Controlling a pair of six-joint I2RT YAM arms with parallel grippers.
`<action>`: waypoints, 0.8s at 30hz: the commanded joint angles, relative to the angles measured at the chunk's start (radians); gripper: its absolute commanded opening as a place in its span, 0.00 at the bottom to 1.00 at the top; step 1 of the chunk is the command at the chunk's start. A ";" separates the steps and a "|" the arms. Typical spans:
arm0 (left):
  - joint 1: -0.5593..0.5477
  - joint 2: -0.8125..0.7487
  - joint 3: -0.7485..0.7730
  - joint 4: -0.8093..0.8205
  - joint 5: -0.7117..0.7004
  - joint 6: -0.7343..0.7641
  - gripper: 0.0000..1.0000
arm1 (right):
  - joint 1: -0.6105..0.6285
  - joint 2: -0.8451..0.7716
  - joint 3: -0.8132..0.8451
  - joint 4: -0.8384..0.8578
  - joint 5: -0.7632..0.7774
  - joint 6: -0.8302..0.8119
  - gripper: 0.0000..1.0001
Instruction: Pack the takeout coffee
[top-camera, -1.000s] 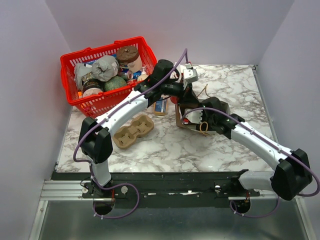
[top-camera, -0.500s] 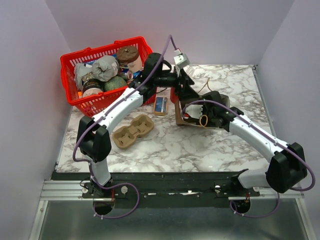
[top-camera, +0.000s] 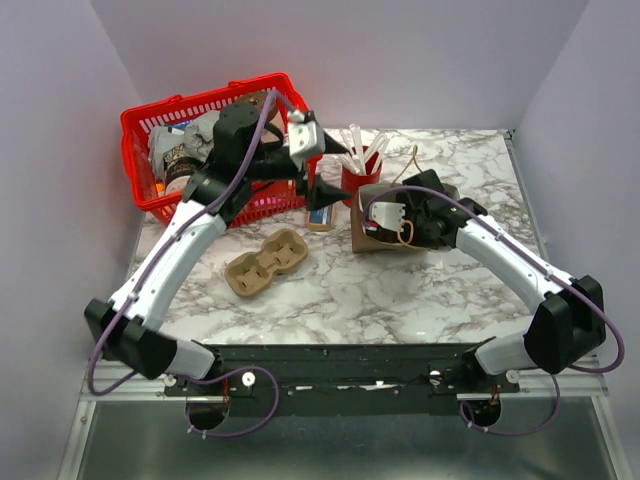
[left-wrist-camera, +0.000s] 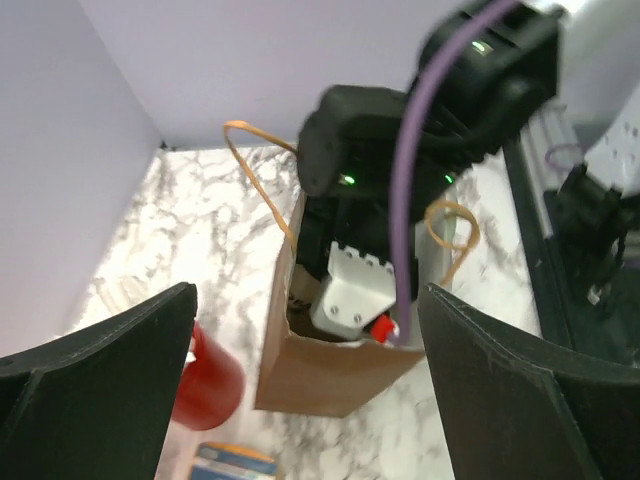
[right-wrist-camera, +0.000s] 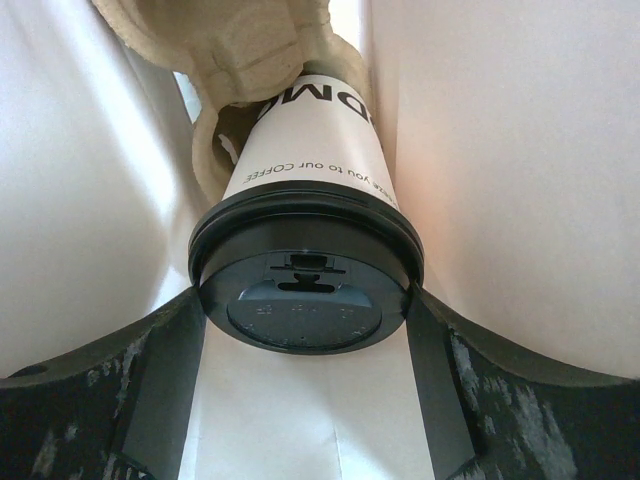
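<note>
Seeing the takeout coffee down inside the brown paper bag, far end against a pulp carrier, black lid clamped by the right gripper. Also spotting the left gripper wide open, empty, near the red basket.

We are wearing white shells along our left arm and right arm, black rounded housings are capping every joint, and purple cables are looping alongside both.
</note>
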 joint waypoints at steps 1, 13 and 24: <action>-0.018 -0.095 -0.082 -0.289 0.001 0.463 0.99 | -0.007 0.035 0.066 -0.149 -0.072 0.024 0.01; -0.084 -0.152 -0.117 -0.335 -0.088 0.480 0.99 | -0.013 0.135 0.279 -0.376 -0.161 0.073 0.01; -0.097 -0.182 -0.126 -0.341 -0.129 0.449 0.99 | -0.021 0.242 0.270 -0.381 -0.161 0.052 0.00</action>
